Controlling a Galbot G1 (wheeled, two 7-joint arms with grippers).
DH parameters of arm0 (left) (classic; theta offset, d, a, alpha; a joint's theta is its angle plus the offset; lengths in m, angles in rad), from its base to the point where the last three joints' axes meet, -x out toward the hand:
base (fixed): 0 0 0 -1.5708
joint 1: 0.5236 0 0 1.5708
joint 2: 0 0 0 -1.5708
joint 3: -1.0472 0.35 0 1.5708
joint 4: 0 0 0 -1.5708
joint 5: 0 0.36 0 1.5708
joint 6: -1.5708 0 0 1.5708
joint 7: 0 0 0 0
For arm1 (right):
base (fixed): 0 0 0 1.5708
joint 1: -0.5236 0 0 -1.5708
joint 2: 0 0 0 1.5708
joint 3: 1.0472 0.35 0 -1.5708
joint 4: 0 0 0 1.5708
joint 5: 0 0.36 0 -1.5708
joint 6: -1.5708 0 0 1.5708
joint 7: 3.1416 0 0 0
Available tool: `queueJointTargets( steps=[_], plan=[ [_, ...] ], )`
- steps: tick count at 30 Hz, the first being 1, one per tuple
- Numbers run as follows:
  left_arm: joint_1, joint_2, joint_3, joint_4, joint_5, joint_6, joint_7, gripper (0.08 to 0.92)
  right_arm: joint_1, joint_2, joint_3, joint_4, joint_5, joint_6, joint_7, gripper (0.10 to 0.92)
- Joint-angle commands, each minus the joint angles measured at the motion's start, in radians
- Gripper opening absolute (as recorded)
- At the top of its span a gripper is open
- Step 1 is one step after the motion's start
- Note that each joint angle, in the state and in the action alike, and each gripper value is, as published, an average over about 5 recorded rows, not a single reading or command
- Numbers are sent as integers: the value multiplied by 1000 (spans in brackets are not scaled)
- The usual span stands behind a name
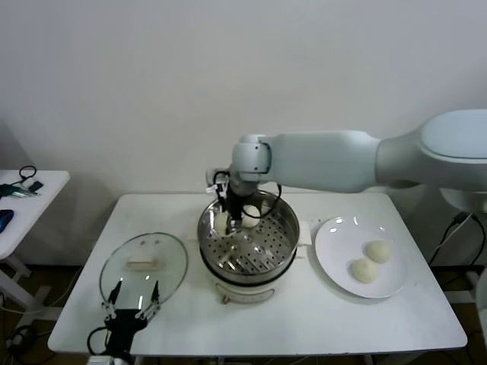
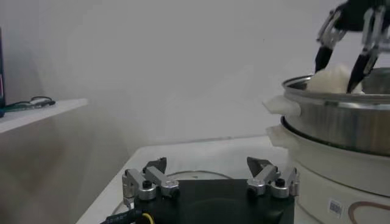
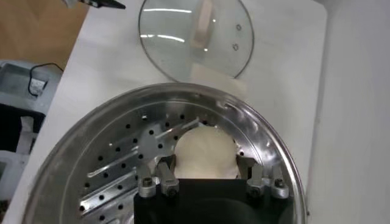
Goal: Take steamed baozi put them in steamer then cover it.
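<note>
While the right arm reaches across the white surface (image 1: 304, 319) from the robot's right, its right gripper (image 1: 237, 215) hangs inside the steamer (image 1: 283, 228), fingers (image 3: 159, 180) clenched on one bun (image 3: 204, 153) at the far left part of the perforated tray (image 3: 116, 176), close to the pot's wall. In the right wrist view the pale bun sits between the two fingers, resting on or just above the hole-dotted metal; which of the two cannot be told. A second bun (image 1: 221, 223) appears just beside it in the head view, partly hidden by the gripper. The steamer stands at the middle of the surface on its white base (image 1: 243, 293). To its right lies a white plate (image 1: 338, 236) carrying two more buns, one (image 1: 378, 251) farther back and one (image 1: 364, 270) nearer the front edge, close together. To the steamer's left, the clear glass lid (image 1: 171, 262) with a white handle (image 1: 144, 263) rests flat on the surface. The left gripper (image 1: 131, 296) waits at the near edge of the lid, fingers (image 2: 155, 176) spread wide and holding nothing. A small side table (image 1: 46, 182) with dark items stands well apart at the far left.
</note>
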Motion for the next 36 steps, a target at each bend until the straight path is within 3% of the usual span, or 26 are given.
queueJointTargets(
  steps=[1,9,14,20,26,31,36],
  plan=[
    [0,-1,-1,2,0,-1,0,823,-81,74,1,-73,-34,-15,18,670],
    [2,-2,-3,0,1,1,-1,823,-44,47,4,-30,-36,-18,16,682],
    [3,-4,1,-4,5,3,0,823,71,-54,-21,80,-53,33,-44,789],
    [8,-9,3,-7,11,4,0,823,238,-340,-97,230,-114,175,-194,822],
    [10,-16,11,-11,21,5,0,823,340,-642,-227,264,-221,277,-318,823],
    [7,-22,19,-11,29,9,2,823,241,-847,-236,246,-363,311,-329,823],
    [5,-23,24,-8,37,12,2,823,24,-931,-94,169,-524,331,-326,823]
  ],
)
